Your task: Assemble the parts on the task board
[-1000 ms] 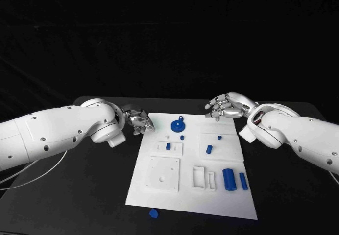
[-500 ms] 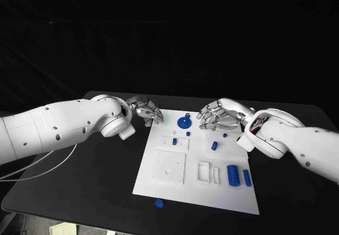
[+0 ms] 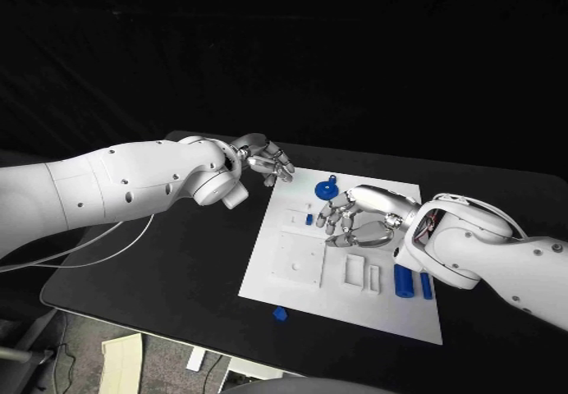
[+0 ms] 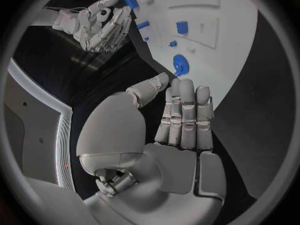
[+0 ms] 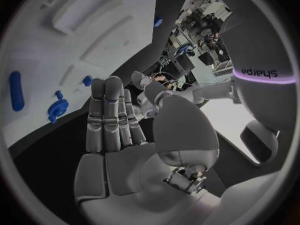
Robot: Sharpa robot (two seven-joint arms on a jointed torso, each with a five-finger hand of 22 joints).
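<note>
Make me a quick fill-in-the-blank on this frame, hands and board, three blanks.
1. The right hand hovers over the white ____ with its fingers apart.
2. The left hand holds ____.
3. One small blue part lies off the board, on the black ____.

Missing words: board; nothing; table
</note>
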